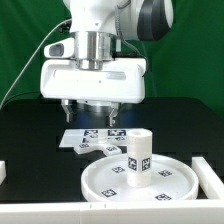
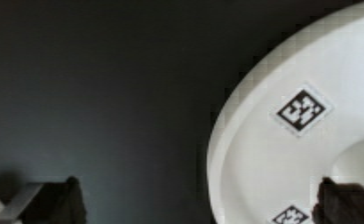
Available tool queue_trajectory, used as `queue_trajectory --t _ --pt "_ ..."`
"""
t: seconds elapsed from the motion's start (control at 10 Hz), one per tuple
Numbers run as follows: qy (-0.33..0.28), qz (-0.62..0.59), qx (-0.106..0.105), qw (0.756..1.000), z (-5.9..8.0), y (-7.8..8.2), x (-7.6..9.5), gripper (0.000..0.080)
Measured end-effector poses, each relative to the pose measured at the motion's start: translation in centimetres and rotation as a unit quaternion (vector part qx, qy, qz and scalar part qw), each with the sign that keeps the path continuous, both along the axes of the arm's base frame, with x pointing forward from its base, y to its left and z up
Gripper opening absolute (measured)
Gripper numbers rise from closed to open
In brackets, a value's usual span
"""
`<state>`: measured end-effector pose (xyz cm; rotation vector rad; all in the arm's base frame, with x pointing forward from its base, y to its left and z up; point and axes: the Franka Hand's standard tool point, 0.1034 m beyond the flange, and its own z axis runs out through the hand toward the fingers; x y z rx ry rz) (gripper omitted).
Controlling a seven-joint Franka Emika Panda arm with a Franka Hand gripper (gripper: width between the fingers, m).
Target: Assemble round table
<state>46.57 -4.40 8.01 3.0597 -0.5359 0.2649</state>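
One hand (image 1: 90, 112) logged.

Exterior view: the hand hangs over the near part of the black worktop (image 1: 30, 140). Its fingers are apart and there is nothing between them. The marker board (image 1: 92, 139) lies flat on the worktop, seen between the hand and the disc's far rim. The large round rimmed disc (image 1: 105, 183) lies flat by the worktop edge nearest the camera, a little toward that edge's corner on the exterior view's right. The short thick cylinder (image 1: 137, 158) stands upright on the disc, inside the rim, with tags facing the camera. The hand is apart from both parts and about as far from the near edge as they are.

Wrist view: both fingers (image 2: 54, 200) show at the frame edge, wide apart and gripping nothing. Dark worktop (image 2: 108, 90) and the disc's rim are seen between them. The disc (image 2: 268, 150) fills one side, with two tags on its face.
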Motion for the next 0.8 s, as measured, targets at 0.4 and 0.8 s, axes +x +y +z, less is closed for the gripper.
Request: queue_trajectory --t 0.4,0.8 --pt "0.175 -0.038 0.127 0.976 0.0 -0.5 -1.7 0.0649" --pt "0.287 -0.035 0.165 0.943 -0.3 -0.7 -2.0 0.0649"
